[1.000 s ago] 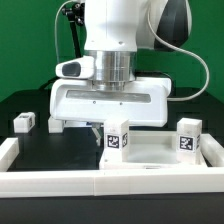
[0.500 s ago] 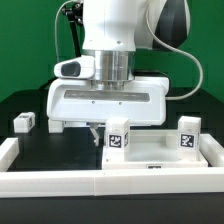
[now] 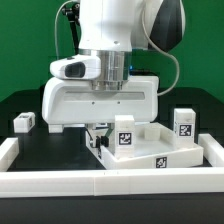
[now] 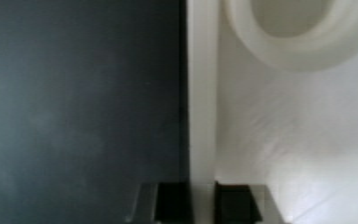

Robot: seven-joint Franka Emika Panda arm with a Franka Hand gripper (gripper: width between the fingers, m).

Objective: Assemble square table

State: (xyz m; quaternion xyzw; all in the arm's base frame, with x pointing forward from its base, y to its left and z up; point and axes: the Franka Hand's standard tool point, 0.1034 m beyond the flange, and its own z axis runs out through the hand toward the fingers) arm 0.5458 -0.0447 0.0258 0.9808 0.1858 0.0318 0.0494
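Observation:
The square table's white slab (image 3: 150,150) lies on the black mat, skewed, with its raised rim showing. Two tagged white legs (image 3: 126,134) (image 3: 183,123) stand upright on it. A third leg (image 3: 24,121) lies loose at the exterior view's left. My gripper (image 3: 100,140) reaches down at the slab's left edge, shut on the rim. In the wrist view the gripper (image 4: 204,203) has its dark fingers (image 4: 171,200) on either side of the slab's thin white wall (image 4: 202,120). A round socket (image 4: 309,30) shows on the slab.
Long white border rails run along the front (image 3: 100,181) and the exterior view's left (image 3: 8,150) and right (image 3: 213,152) of the black mat (image 3: 50,150). Pale cables hang behind the arm (image 3: 70,25).
The arm has swung toward the exterior view's left and turned. The slab has turned with it, so both upright legs now look closer together and its corner points forward.

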